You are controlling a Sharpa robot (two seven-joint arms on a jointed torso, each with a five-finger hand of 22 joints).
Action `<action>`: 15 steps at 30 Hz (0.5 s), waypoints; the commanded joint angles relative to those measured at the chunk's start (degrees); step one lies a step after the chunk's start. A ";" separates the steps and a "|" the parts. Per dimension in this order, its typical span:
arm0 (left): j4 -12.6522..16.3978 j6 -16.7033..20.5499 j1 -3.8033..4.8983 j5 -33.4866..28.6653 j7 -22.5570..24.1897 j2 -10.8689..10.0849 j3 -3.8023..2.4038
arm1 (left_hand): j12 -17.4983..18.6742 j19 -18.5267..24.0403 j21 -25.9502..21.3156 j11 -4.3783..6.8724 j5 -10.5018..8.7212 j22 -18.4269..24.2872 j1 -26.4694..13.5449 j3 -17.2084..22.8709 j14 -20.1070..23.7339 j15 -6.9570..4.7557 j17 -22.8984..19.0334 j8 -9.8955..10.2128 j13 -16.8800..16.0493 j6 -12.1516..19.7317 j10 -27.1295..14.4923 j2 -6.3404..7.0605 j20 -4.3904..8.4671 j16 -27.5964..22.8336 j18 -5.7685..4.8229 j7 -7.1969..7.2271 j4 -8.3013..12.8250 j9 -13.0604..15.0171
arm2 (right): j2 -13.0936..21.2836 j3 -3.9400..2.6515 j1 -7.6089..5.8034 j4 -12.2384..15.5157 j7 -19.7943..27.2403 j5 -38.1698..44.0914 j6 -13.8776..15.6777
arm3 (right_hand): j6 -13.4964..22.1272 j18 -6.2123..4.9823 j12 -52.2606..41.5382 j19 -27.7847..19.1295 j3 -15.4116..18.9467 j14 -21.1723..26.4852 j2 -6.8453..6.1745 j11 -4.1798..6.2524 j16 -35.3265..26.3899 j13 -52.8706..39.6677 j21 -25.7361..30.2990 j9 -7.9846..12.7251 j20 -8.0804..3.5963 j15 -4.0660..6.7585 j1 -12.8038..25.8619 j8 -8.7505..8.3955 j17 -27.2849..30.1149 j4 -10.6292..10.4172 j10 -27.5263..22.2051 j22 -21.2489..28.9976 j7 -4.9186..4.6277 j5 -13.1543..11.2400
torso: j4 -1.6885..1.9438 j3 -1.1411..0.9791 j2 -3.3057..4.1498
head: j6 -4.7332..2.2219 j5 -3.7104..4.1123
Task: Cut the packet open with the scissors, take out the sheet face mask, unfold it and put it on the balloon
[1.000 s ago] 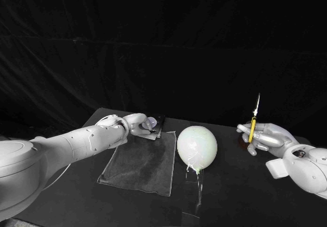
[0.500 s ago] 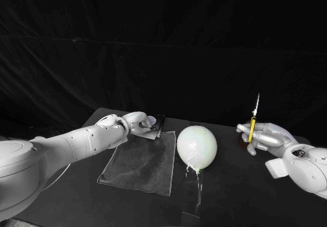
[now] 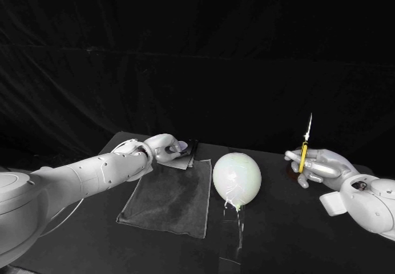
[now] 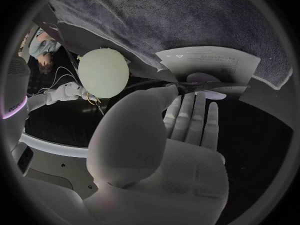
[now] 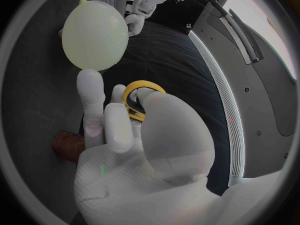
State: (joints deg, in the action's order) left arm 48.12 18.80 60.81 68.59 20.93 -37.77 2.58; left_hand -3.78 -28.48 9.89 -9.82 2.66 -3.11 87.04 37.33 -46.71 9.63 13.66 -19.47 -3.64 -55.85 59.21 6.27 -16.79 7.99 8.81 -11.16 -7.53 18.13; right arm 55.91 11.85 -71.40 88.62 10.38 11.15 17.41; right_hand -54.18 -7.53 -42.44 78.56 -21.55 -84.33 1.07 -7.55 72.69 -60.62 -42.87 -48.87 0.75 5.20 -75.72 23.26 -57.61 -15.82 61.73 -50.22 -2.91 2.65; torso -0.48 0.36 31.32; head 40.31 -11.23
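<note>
The pale green balloon (image 3: 237,177) lies at mid table, also seen as the balloon (image 5: 94,30) and the balloon (image 4: 103,72) from the wrists. A white packet (image 3: 178,159) rests on the far end of a grey cloth (image 3: 169,200). My left hand (image 3: 167,149) is on it, thumb and fingers pinching the far edge of the packet (image 4: 209,65). Off to the right, my right hand (image 3: 322,166) grips the yellow-handled scissors (image 3: 303,155) above the table, blade pointing up. The yellow loop of the scissors (image 5: 141,89) sits around its fingers.
A clear strip (image 3: 238,228) runs from the balloon's knot toward the table's front. A small brown object (image 5: 65,145) lies on the black table beneath my right hand. Bare table (image 3: 288,240) lies between the balloon and my right arm.
My left hand has shifted slightly over the packet's edge and closed on it. The right hand with the scissors has barely moved. The balloon stays put.
</note>
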 commanded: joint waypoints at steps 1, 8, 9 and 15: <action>1.51 2.45 0.43 -5.71 1.62 -0.68 -0.39 | 0.22 -0.41 0.20 0.02 0.13 -0.04 -0.50 0.72 -0.41 -0.03 -0.10 -0.44 0.06 0.11 0.37 -0.01 0.01 -0.09 -0.81 0.11 0.14 0.25 | -0.09 -0.05 -0.01 -0.21 0.76 0.55 -0.73 | -0.36 -0.63 -38.03 -0.21 -0.14 0.09 -0.02 9.15 -0.36 -21.13 -0.03 -0.01 0.35 -0.05 -0.55 -0.13 -0.07 0.36 25.61 0.06 0.05 0.15 | 0.01 -0.01 -0.04 | -0.17 0.20; 3.99 3.59 1.96 -11.75 2.08 -2.15 -1.16 | 0.20 -0.44 0.05 0.05 0.12 0.02 -1.58 2.17 -0.77 -0.06 -0.27 -0.99 0.05 0.44 0.64 0.07 0.06 -0.29 -1.25 0.02 1.00 0.69 | -0.40 -0.05 0.00 -0.91 0.83 0.55 -0.60 | -0.36 -0.63 -38.03 -0.21 -0.14 0.09 -0.02 9.15 -0.36 -21.13 -0.03 -0.01 0.35 -0.05 -0.55 -0.13 -0.07 0.36 25.61 0.06 0.05 0.15 | -0.01 -0.03 -0.05 | -0.74 0.42; 4.24 3.75 2.27 -12.83 2.17 -2.28 -1.26 | 0.20 -0.44 0.05 0.05 0.12 0.02 -1.60 2.20 -0.78 -0.06 -0.27 -1.00 0.05 0.45 0.65 0.07 0.06 -0.29 -1.26 0.02 1.02 0.71 | -0.50 -0.05 0.00 -1.08 0.82 0.57 -0.54 | -0.36 -0.63 -38.03 -0.21 -0.14 0.09 -0.02 9.15 -0.36 -21.13 -0.03 -0.01 0.35 -0.05 -0.55 -0.13 -0.07 0.36 25.61 0.06 0.05 0.15 | 0.00 -0.04 -0.04 | -0.83 0.46; 4.68 4.68 4.17 -19.75 2.69 -2.38 -1.54 | 0.18 -2.48 0.70 0.06 0.12 -0.20 -2.31 3.13 -1.11 -0.12 -0.35 -1.34 0.03 0.74 0.93 0.03 0.07 -0.37 -1.49 -0.15 1.58 0.99 | -1.03 -0.05 0.01 -1.85 0.23 1.08 0.50 | -0.46 -0.64 -38.05 -0.23 -0.18 0.09 0.08 9.14 -0.37 -21.16 0.01 0.02 0.36 -0.06 -0.63 -0.23 -0.06 0.38 25.61 0.06 0.05 0.15 | -0.08 0.01 -0.04 | -1.41 0.74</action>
State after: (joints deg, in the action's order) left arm 52.62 21.60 64.64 55.53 22.23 -40.24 1.16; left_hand -3.78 -31.42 10.62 -9.78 2.62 -3.35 85.23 40.22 -47.44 9.54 13.38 -20.59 -3.66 -55.51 59.66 6.28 -16.74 7.96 7.92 -11.27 -5.89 19.01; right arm 54.99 11.85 -71.40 86.85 10.36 11.33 17.65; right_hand -54.18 -7.49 -42.44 78.45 -21.66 -84.33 1.13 -7.55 72.69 -60.63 -42.87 -48.83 0.86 5.19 -75.78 23.26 -57.58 -15.57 61.73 -50.16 -2.90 2.65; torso -0.51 0.34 31.27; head 39.13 -10.62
